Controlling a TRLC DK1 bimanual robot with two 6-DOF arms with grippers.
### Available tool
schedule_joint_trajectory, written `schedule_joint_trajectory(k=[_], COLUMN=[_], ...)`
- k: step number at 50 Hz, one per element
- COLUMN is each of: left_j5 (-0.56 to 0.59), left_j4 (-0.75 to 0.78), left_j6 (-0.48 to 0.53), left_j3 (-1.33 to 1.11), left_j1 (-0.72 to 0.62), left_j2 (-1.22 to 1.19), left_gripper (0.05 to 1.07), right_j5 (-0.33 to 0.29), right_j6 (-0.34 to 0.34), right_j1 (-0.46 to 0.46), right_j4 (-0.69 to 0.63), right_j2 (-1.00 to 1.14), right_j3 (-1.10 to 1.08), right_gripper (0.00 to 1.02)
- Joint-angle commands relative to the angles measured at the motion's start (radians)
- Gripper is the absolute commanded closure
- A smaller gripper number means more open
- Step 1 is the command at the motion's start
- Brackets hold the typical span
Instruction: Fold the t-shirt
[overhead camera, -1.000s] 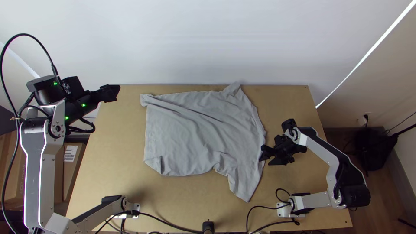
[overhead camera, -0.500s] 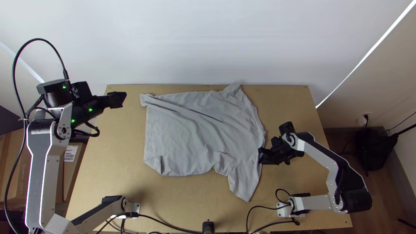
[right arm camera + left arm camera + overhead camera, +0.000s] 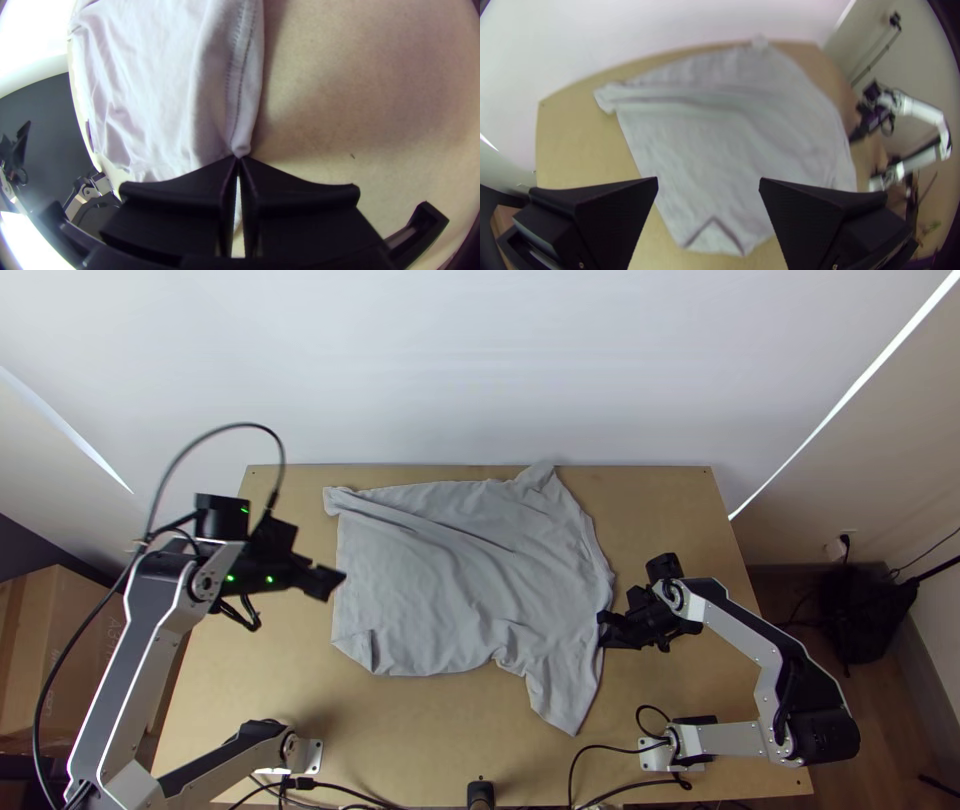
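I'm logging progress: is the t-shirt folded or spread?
Spread: the t-shirt lies wide across the table, wrinkled, with a small corner turned over.

The right hand [image 3: 603,631] pinches the stitched edge of the pale t-shirt [image 3: 150,75] at its fingertips; wrinkled cloth spreads to one side of it, tan surface [image 3: 375,100] to the other.

Soft, bright light with harsh glare.
White glare washes out the right wrist view's left edge; shadow falls on the table [image 3: 310,85] beside the t-shirt [image 3: 150,75], blurred in the left wrist view. Both wrist views darken at the corners.
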Motion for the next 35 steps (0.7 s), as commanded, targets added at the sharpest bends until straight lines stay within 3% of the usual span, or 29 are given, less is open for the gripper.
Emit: schedule_joint_trajectory(k=[1, 4, 13, 17, 35], left_j5=[-0.089, -0.172, -0.238, -0.239, -0.232], left_j4=[-0.093, -0.122, -0.143, -0.120, -0.056], left_j6=[0.106, 0.095, 0.009, -0.006, -0.055], left_j3=[-0.077, -0.098, -0.161, -0.192, -0.243], left_j1=[-0.075, -0.122, -0.198, -0.206, -0.278], left_j2=[0.053, 0.091, 0.174, 0.190, 0.280], left_gripper=[0.11, 0.11, 0.12, 0.17, 0.17], right_j5=[0.019, 0.019, 0.019, 0.019, 0.019], right_j6=[0.008, 0.008, 0.010, 0.010, 0.013], right_j1=[-0.009, -0.011, -0.028, -0.031, -0.038], right_j4=[0.015, 0.015, 0.027, 0.030, 0.040], right_j2=[-0.007, -0.008, -0.018, -0.021, -0.038], right_j3=[-0.037, -0.038, -0.049, -0.052, -0.064], right_gripper=[1.00, 1.00, 1.00, 1.00, 1.00])
